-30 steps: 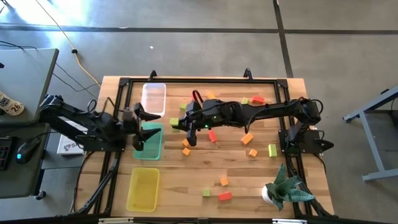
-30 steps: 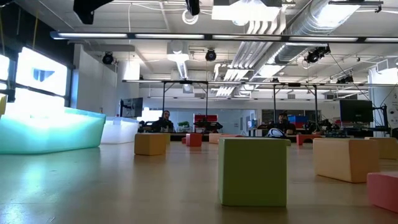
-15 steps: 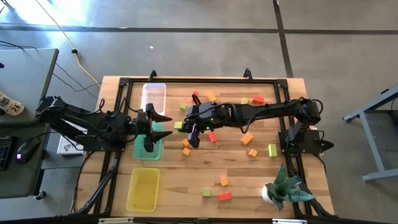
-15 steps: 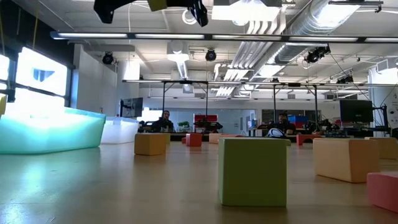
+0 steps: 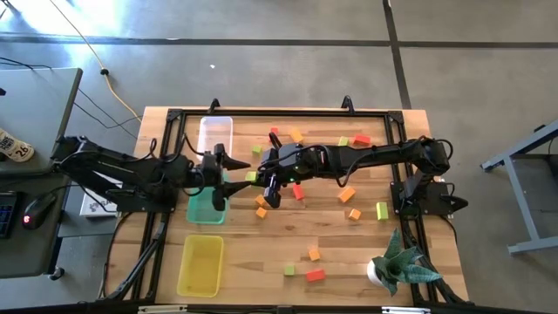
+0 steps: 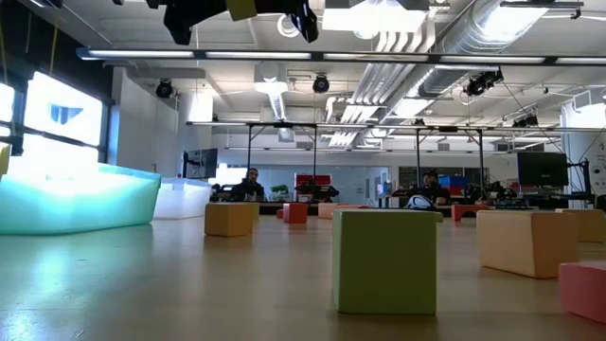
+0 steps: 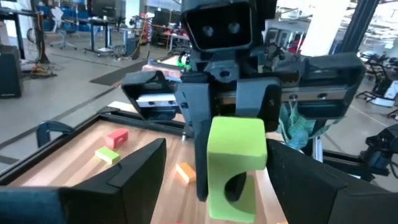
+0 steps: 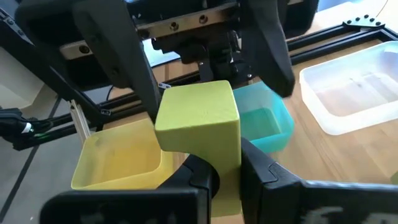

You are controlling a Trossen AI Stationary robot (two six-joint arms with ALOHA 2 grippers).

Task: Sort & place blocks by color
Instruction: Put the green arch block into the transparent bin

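step: block handover mid-air | right gripper (image 5: 259, 180) clamped on yellow-green block (image 8: 198, 119) – beside green tray (image 5: 202, 208) | left gripper (image 5: 225, 179) spread wide, facing it – next: close on block, right lets go

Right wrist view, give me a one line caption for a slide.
Right gripper presents a yellow-green block to the open left gripper above the trays.
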